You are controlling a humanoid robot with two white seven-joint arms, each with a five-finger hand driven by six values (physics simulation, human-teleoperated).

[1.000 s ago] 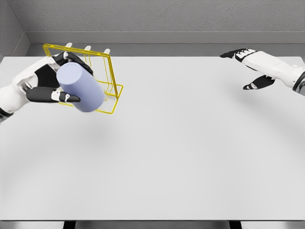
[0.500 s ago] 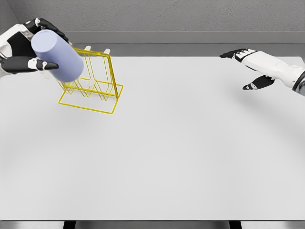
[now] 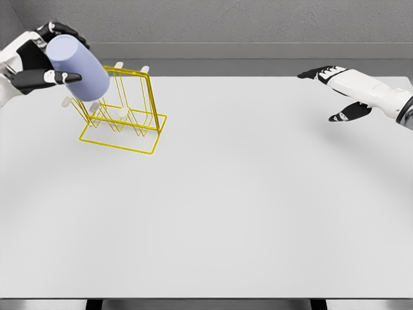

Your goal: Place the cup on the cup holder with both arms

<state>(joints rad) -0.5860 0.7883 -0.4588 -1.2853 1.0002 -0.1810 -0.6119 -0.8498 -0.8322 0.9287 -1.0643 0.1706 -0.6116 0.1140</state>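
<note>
White table (image 3: 245, 213); yellow wire cup holder (image 3: 126, 119) standing at far left.

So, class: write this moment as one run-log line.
left hand: shut on cup, tilted, above cup holder | right hand: open, empty, table far right | cup not yet placed

Lavender cup (image 3: 79, 67) tilted above yellow wire holder (image 3: 124, 119).

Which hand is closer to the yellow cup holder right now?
Left. The left hand holds the cup over the cup holder; the right hand hovers far across the table.
</note>
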